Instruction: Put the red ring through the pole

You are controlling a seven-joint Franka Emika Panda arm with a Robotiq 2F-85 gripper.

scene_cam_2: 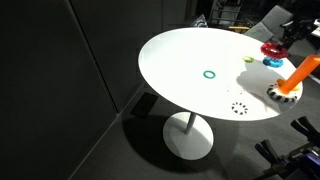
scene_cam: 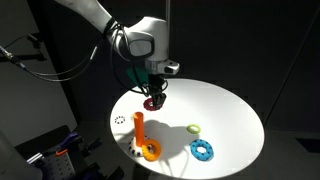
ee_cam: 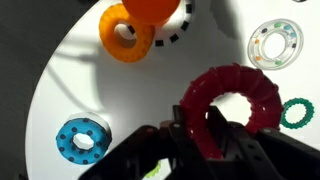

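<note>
The chunky dark red ring [ee_cam: 230, 80], gripped at its rim, hangs near the round table's [scene_cam: 225, 110] edge, apart from the upright orange pole [scene_cam: 139, 127] by the rim.

Both exterior views share the round white table [scene_cam: 235, 110], nearer facing the arm [scene_cam: 140, 42], farther showing the pedestal [scene_cam_2: 188, 138] (wrist view straight down, close).

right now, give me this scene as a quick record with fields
table: round white top
end effector: closed on the red ring's band, by the wrist view
red ring: in the grasp, away from the pole; lifted clear of the table
pole: orange, upright, near the table edge
loose rings: blue ring, yellow-green ring, green ring, white ring, all flat on the table
task state: red ring not yet on the pole
</note>
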